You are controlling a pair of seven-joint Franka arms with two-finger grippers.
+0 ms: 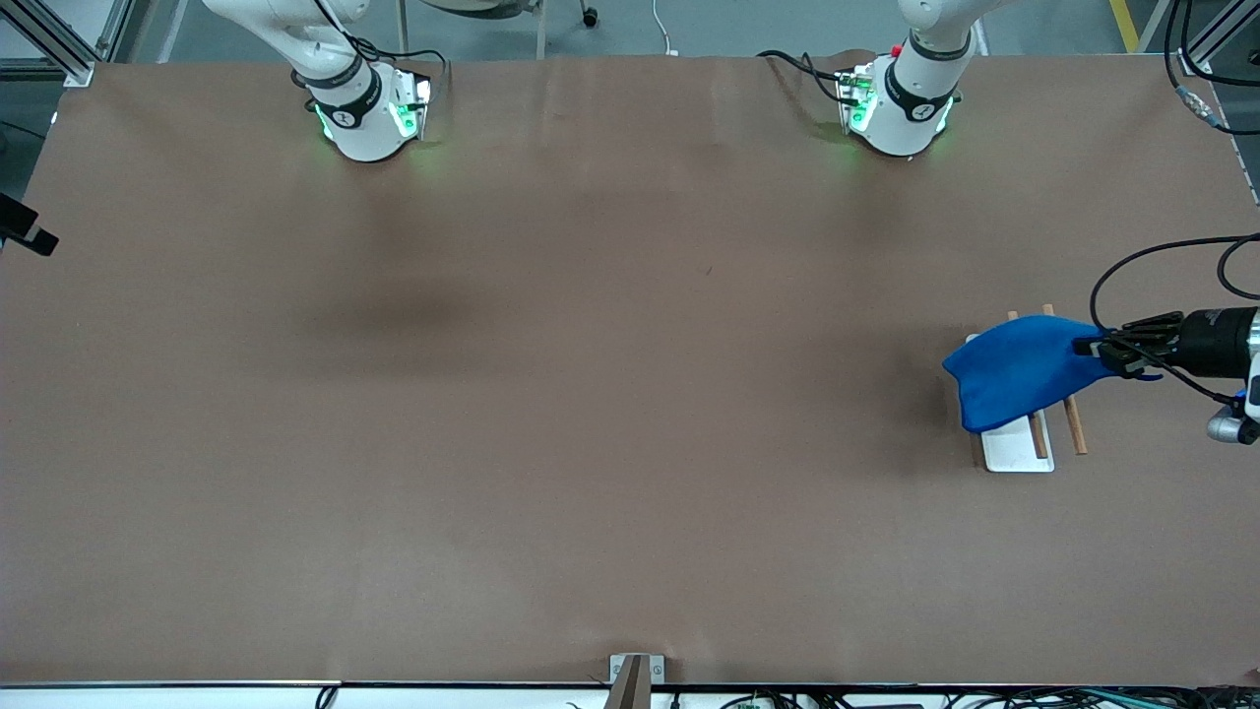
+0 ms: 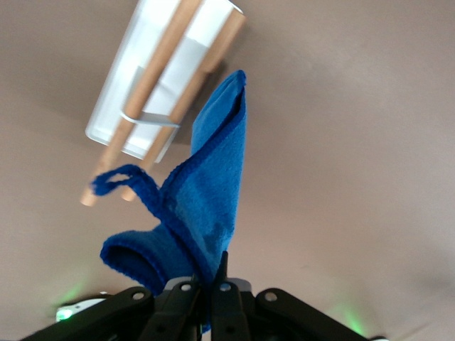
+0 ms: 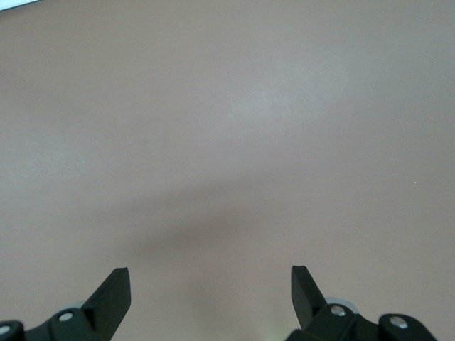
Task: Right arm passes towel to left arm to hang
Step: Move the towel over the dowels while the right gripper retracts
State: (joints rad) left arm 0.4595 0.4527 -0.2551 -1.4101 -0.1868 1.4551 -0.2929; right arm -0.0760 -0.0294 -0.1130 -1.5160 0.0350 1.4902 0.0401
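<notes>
Blue microfibre towel point(image 1: 1019, 369) pinched by one bunched end between the pressed-together fingers of the left gripper point(image 1: 1095, 347), up in the air over the rack point(image 1: 1024, 448) at the left arm's end of the table point(image 1: 551, 394). Hanging out from that gripper as a folded, sagging sheet, draped above the rack's two wooden rods point(image 1: 1073, 423) and its white base. Whether resting on the rods or clear of them: cannot tell.

From the left wrist view: cloth point(image 2: 206, 206) gripped right at the fingertips point(image 2: 224, 298), darker stitched edge running up the fold, small corner loop point(image 2: 121, 177) dangling free to one side, rack point(image 2: 156, 92) below and ahead of the gripper with the towel's tip over the rods.

Right gripper point(image 3: 210, 284) seen in its own wrist view and, just a finger of it, at the left edge of the front view, fingers spread wide with nothing between them, over bare brown table surface point(image 3: 227, 142), well apart from the towel. Right arm waiting, its base at its own end of the table.
</notes>
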